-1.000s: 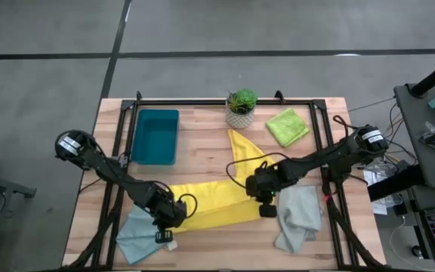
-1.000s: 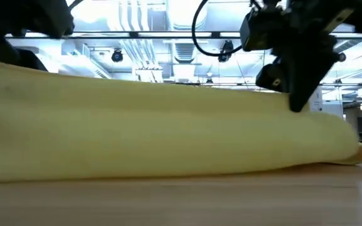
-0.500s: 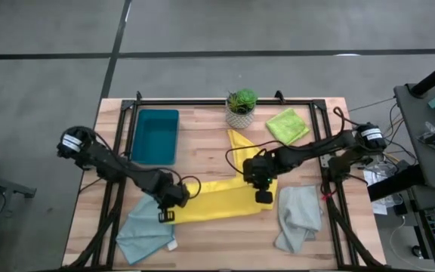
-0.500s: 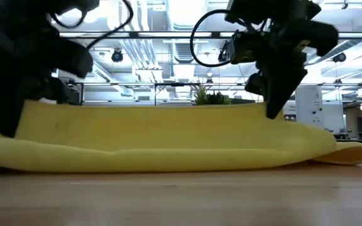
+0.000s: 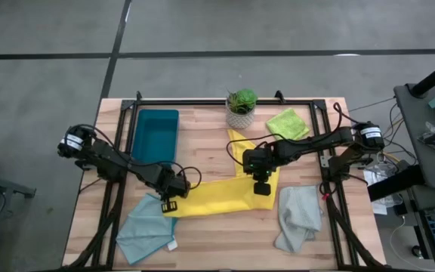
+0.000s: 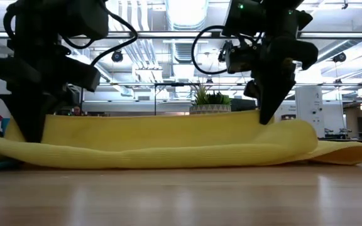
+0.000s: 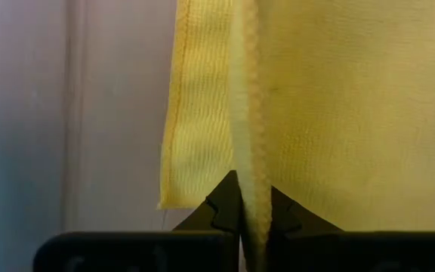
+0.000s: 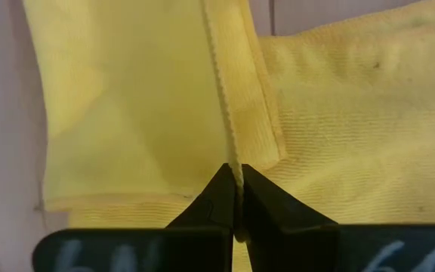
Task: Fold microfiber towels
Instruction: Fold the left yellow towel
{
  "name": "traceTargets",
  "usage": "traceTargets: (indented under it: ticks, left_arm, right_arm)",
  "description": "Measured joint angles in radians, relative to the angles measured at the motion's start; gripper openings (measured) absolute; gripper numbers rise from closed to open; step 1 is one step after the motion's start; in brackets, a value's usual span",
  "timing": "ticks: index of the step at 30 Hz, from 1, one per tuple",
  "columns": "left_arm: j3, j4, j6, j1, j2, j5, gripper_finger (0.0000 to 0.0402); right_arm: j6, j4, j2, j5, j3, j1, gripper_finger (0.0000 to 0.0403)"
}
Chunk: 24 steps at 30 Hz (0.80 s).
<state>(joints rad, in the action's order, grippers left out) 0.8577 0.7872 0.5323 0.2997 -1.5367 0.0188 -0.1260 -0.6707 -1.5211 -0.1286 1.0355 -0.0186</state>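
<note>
Both arms are carrying one edge of the yellow towel [image 5: 216, 198]. The left end effector [image 5: 170, 205] and right end effector [image 5: 262, 188] are each pinching a corner tight, so the cloth is hanging between them, draping over its lower half on the counter [image 5: 202, 143] to fold.

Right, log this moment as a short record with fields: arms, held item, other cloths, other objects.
left gripper: jaws shut on the yellow towel's left end
right gripper: jaws shut on the same towel's right end
yellow towel: edge lifted between both arms, rest lying on the table
other cloths: light teal towel front left, pale grey towel front right, lime green towel back right
other objects: teal tray, potted plant
</note>
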Motion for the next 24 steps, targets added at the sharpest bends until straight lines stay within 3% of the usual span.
traceTargets:
  ticks: [8,18,24]
  left_arm:
    - [0.000,0.000,0.000,-0.006,-0.002,0.026,0.0008]
    - [0.021,0.115,-0.039,-0.006,0.001,0.092,0.0115]
    - [0.063,0.241,-0.089,-0.006,0.019,0.093,0.0140]
  right_arm:
    - [-0.039,0.003,-0.003,0.029,0.000,0.017,0.0013]
    - [-0.046,0.002,0.001,0.029,0.012,0.053,0.0090]
    - [-0.041,-0.013,0.034,0.028,0.024,0.055,0.0123]
